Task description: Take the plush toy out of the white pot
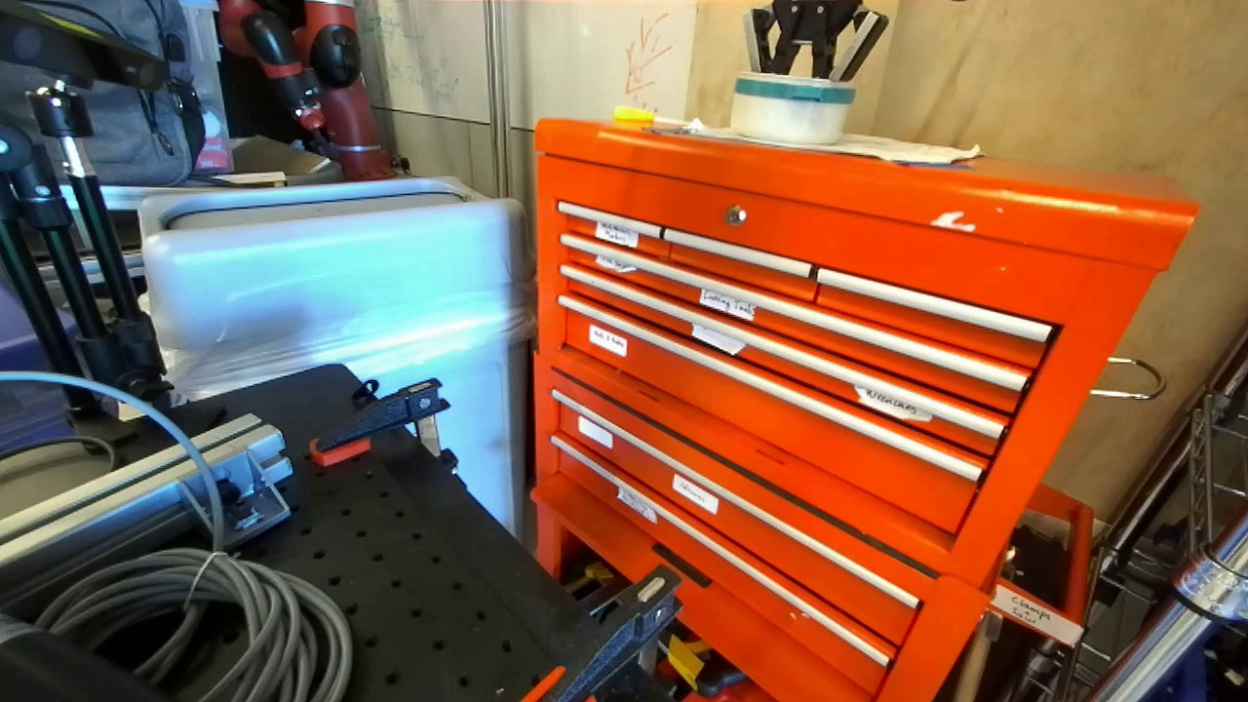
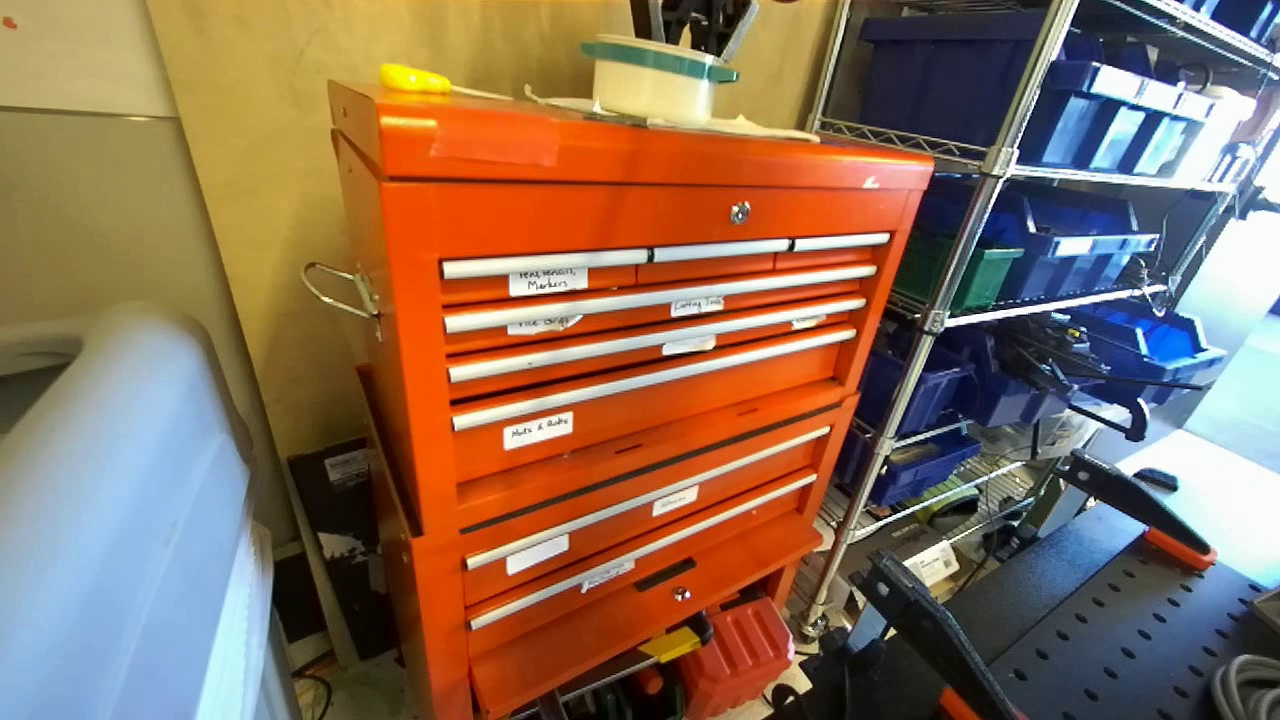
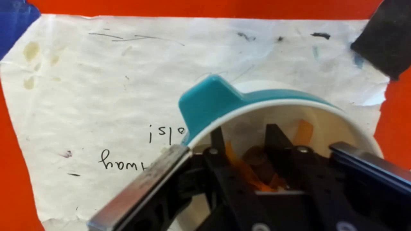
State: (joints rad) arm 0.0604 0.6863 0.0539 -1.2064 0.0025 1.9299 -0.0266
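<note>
In an exterior view, a coil of grey cable (image 1: 297, 604) lay nearest, on a black perforated table (image 1: 439, 585), close to a metal rail (image 1: 146, 487). A black clamp (image 1: 624, 619) sat at the table's edge, and another clamp (image 1: 390, 414) with an orange pad sat farther along.

Past the table stood the orange tool chest (image 1: 780, 429), its drawers pushed in and marked with handwritten labels, next to a big pale plastic container (image 1: 331, 292). On top of the chest a yellow-handled item (image 2: 415, 78) lay near one end, and a creased, stained sheet of paper (image 3: 90, 106) with handwriting lay flat.

The white pot (image 1: 788, 119) stood upright on the sheet, a teal band near its rim. Above it hung the black gripper (image 3: 244, 133), its fingertips down inside the rim in the wrist view. The tips stood apart, and orange and brown showed in the gap; whether they pinched any of it could not be told. The plush toy (image 3: 246, 169), so far as it could be made out, was in the pot: orange and brown, blurred and partly covered by the gripper.

Behind the chest rose a plywood wall (image 2: 480, 50), with wire shelving (image 2: 972, 230) holding blue bins (image 2: 940, 70) to one side. Beyond the container, a red robot arm (image 1: 353, 122) stood near a grey bag (image 1: 107, 127).
</note>
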